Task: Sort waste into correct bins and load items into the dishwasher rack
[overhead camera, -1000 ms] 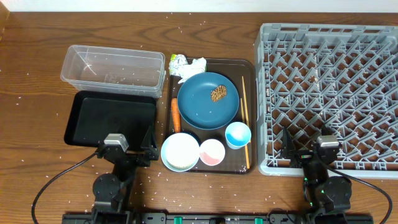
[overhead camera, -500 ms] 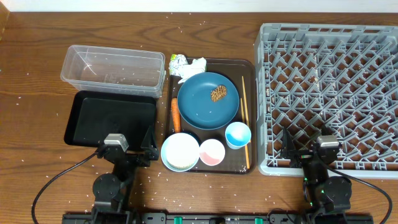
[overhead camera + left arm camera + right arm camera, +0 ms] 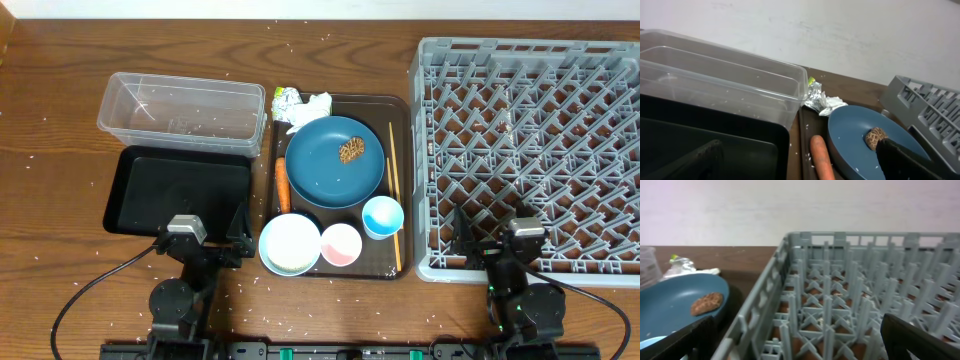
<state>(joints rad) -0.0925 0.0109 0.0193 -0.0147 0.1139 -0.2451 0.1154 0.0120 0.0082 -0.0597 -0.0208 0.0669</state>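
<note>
On the brown tray (image 3: 400, 110) lies the dark-blue plate (image 3: 325, 170) with a brown food lump (image 3: 352, 150). The orange carrot (image 3: 282, 186) sits at its left and the chopsticks (image 3: 393, 190) at its right. Crumpled white paper (image 3: 310, 108) and the yellow-green wrapper (image 3: 284, 97) lie at the tray's back. The white bowl (image 3: 291, 243), pink cup (image 3: 341, 244) and light-blue cup (image 3: 382, 216) stand in front. Left are the clear tub (image 3: 180, 108) and black tub (image 3: 180, 190); right is the grey rack (image 3: 530, 140). My left gripper (image 3: 203, 234) (image 3: 801, 167) and right gripper (image 3: 497, 236) (image 3: 802, 342) rest open and hold nothing.
White rice grains (image 3: 40, 160) are scattered over the wooden table (image 3: 60, 60). The left wrist view looks over the black tub (image 3: 715, 140), clear tub (image 3: 720, 75), carrot (image 3: 821, 157) and plate (image 3: 855, 140). The right wrist view looks over the rack to its far edge.
</note>
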